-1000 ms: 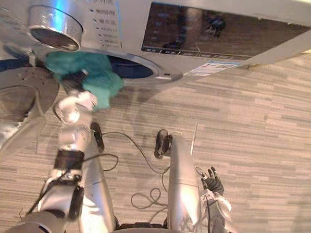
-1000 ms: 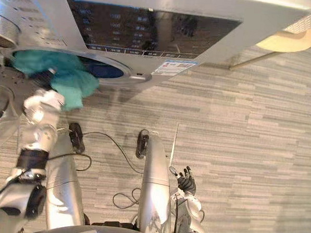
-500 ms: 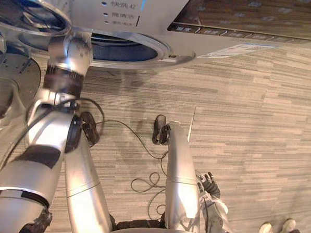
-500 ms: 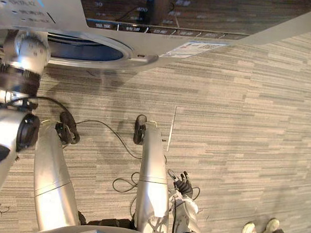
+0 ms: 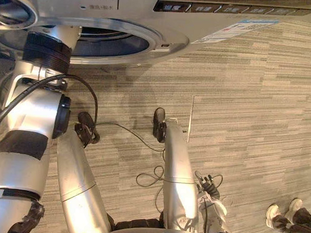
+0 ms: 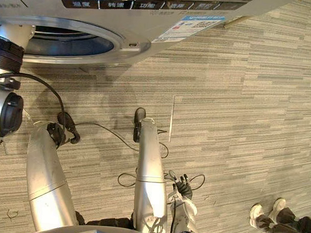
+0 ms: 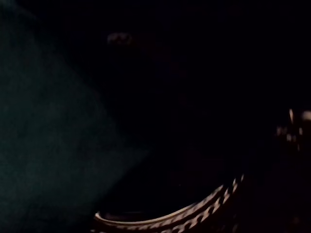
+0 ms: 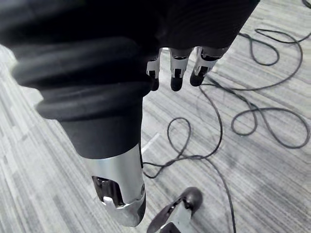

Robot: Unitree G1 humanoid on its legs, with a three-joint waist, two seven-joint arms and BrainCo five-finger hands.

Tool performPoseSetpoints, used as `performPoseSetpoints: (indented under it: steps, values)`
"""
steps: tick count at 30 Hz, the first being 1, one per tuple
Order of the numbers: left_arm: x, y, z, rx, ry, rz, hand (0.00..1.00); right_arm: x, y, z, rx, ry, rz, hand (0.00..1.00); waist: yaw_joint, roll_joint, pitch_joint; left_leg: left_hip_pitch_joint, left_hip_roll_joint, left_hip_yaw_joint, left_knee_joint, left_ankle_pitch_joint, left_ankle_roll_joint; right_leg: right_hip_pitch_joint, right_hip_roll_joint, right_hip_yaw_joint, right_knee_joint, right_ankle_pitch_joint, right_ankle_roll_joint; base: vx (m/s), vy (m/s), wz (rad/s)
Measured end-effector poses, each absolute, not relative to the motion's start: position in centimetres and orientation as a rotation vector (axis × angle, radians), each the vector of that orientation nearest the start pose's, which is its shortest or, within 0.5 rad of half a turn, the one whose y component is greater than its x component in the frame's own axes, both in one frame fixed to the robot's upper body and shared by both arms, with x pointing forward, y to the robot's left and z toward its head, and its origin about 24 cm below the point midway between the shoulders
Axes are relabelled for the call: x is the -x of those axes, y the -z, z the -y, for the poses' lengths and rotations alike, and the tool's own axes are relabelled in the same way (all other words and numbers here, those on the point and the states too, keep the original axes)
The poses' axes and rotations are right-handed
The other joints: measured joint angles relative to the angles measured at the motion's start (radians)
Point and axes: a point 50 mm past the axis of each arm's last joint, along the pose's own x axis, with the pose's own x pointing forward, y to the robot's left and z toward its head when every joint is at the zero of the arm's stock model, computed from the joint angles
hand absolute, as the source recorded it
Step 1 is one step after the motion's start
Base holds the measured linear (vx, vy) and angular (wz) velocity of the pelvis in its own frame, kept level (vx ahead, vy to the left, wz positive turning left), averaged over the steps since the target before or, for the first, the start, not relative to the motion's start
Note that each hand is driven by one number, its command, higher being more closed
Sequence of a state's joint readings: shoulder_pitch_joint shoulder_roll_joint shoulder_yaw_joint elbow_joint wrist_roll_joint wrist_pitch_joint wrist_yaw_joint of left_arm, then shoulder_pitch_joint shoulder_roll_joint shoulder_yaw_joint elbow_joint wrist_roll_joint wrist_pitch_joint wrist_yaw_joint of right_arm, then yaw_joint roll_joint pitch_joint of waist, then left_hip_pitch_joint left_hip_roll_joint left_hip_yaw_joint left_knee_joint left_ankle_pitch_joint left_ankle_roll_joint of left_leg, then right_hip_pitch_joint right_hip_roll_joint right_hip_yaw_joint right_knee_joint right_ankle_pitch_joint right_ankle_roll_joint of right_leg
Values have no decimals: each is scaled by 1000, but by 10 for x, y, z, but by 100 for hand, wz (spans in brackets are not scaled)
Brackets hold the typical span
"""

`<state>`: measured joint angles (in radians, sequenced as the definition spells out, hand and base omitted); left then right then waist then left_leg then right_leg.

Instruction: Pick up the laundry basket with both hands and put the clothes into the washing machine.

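Entry, current moment. Your left arm reaches up into the round mouth (image 5: pixel 149 37) of the washing machine (image 6: pixel 149 30). Its dark ribbed wrist cover (image 5: pixel 44 50) sits right at the rim, and the left hand is inside the drum beyond it. You cannot tell whether its fingers are curled or released.

Change from one second ago: the teal cloth then bulged out of the mouth, draped over the left hand. Now the teal cloth (image 7: pixel 43 145) lies inside the drum and shows as a dim mass in the left wrist view, with a curved, perforated metal edge (image 7: pixel 194 213) just beside it. The arm is deeper in than it was half a second ago.

The whole picture has slid in both eye views, so your head camera has moved. The machine's panel now sits higher in the view, and more of the striped grey carpet floor (image 5: pixel 250 100) is visible.

The right hand (image 5: pixel 210 184) hangs low beside the body as it did before. Its fingers are relaxed and hold nothing, with the dark tips (image 8: pixel 176 82) pointing toward the floor.

A person's shoes (image 6: pixel 265 213) stand on the carpet to your right, well apart from the machine. They are further into view than half a second ago.
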<state>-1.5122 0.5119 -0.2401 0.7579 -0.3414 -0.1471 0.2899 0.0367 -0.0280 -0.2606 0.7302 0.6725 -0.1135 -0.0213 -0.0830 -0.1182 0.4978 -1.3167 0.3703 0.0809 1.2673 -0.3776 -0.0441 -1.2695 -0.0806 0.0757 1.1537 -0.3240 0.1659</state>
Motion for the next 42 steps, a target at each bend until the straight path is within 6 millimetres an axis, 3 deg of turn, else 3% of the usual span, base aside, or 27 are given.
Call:
performPoseSetpoints:
  steps: [2,4,5,7,9,12,15,16,17,20,25,27,29,33,38,42]
  values:
    - [-372,-411,-135,-497,-170,879,0,-170,110,215,-672,553,-533,0,5,0,0,-4,-5,-1,5,-1,3,0,-5,0,3,0,0,-23,-2,6]
    - [-375,-404,-122,-634,-145,868,0,-171,109,214,-681,542,-523,0,5,0,0,-1,-10,-2,5,-1,3,6,-11,-1,4,0,1,-30,-7,10]
    - [-378,-394,-105,-764,-115,853,0,-172,109,214,-680,543,-515,0,6,-1,-1,5,-14,-4,4,-1,5,17,-18,-5,3,-1,1,-37,-16,10]
    - [-380,-389,-101,-796,-108,843,0,-173,107,214,-679,540,-507,0,5,-1,-1,10,-16,-5,4,0,6,24,-18,-6,2,-1,1,-34,-24,5]
    - [-385,-377,-99,-744,-99,805,0,-174,107,213,-678,535,-504,0,0,-1,-1,23,-16,-14,2,0,6,43,-18,-13,-1,-1,1,-33,-35,4]
    - [-398,-334,-113,-542,-120,677,0,-175,107,211,-671,526,-503,0,-9,0,-5,50,-19,-26,-18,6,2,78,-19,-28,-17,-1,0,-25,-56,9]
    - [-409,-262,-126,-327,-123,460,0,-176,106,208,-655,512,-499,0,0,-6,-10,65,-26,-37,-40,18,-12,93,-19,-42,-19,-7,-11,-13,-96,11]
    - [-410,-249,-130,-290,-128,417,0,-177,106,207,-652,507,-501,0,1,-6,-10,65,-27,-41,-43,21,-15,95,-19,-46,-20,-8,-13,-5,-79,14]
    - [-412,-219,-135,-197,-137,309,0,-177,106,205,-647,499,-510,0,0,-6,-10,65,-31,-54,-49,27,-20,103,-20,-61,-21,-12,-18,-1,-61,12]
    - [-407,-175,-131,-23,-123,179,0,-177,106,205,-644,507,-511,0,2,-6,-10,74,-33,-63,-58,31,-26,117,-23,-73,-19,-19,-25,5,-69,11]
    - [-393,-124,-120,299,-133,56,0,-178,106,206,-638,531,-518,0,3,-6,-60,95,-48,-76,-90,46,-41,136,-35,-92,-21,-31,-38,13,-76,12]
    - [-387,-107,-120,337,-141,7,0,-181,105,206,-637,528,-511,0,3,-6,-61,120,-48,-74,-103,49,-44,157,-35,-93,-29,-33,-40,19,-74,8]
    - [-371,-69,-117,408,-158,-106,0,-183,103,205,-627,517,-504,0,8,-7,-70,170,-48,-59,-137,52,-43,196,-35,-91,-50,-34,-43,19,-83,4]
    - [-348,-26,-116,436,-181,-238,0,-183,104,204,-613,520,-518,0,15,-6,-88,223,-48,-48,-192,69,-50,240,-35,-98,-90,-30,-50,19,-87,4]
    - [-332,-2,-120,440,-186,-297,0,-183,104,202,-606,519,-529,0,25,-5,-90,315,-66,-39,-278,101,-62,324,-51,-118,-146,-23,-60,54,-70,14]
    - [-308,27,-124,438,-186,-367,0,-180,107,196,-598,500,-550,0,34,9,-102,477,-94,-14,-435,156,-70,481,-76,-146,-280,10,-61,113,-60,23]
